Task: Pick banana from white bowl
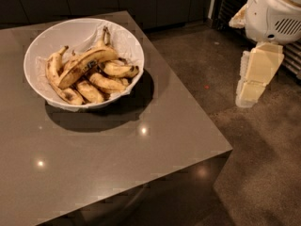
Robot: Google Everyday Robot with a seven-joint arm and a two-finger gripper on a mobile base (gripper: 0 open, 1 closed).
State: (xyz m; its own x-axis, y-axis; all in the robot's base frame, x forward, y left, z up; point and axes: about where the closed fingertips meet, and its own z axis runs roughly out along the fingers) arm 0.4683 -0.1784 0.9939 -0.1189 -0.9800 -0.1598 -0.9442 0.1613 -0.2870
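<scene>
Camera view: claw (249,92), open or closed cannot tell, hangs beyond tabletop (117,168); should grasp banana (87,65) mid-length from above, avoiding bowl (70,21) rim.

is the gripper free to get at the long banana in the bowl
Probably yes: the banana lies atop the pile in the white bowl, uncovered; the gripper hangs beyond the table edge, nothing between.
</scene>
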